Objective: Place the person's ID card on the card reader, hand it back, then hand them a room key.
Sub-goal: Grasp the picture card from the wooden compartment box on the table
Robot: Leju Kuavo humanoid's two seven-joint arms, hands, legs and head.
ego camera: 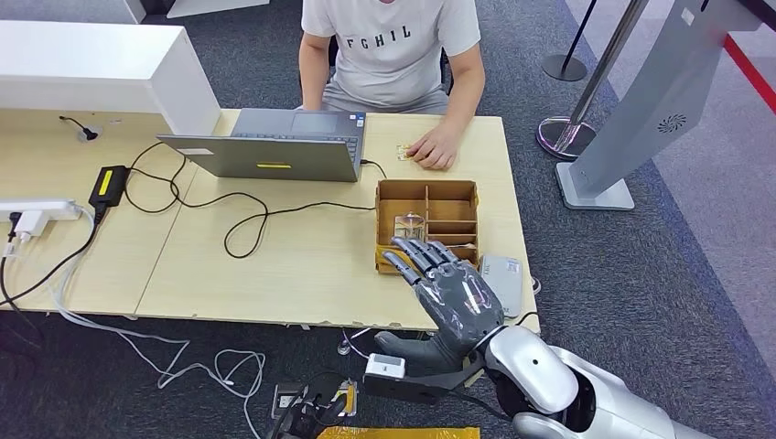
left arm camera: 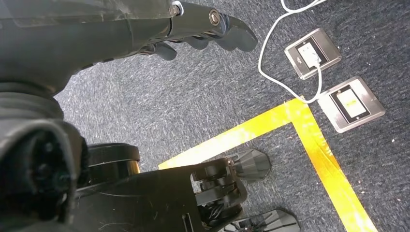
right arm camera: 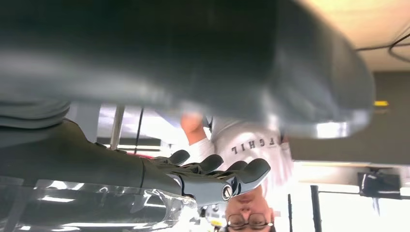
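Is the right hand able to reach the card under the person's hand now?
Probably not yet: the person's hand rests on the card, and the right hand hovers open over the wooden box, nearer the robot.

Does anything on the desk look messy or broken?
Mostly tidy. The near edge of the desk looks chipped and ragged. Black cables loop loosely across the top beside the laptop, and white wires trail on the floor. The cardboard tray sits straight.
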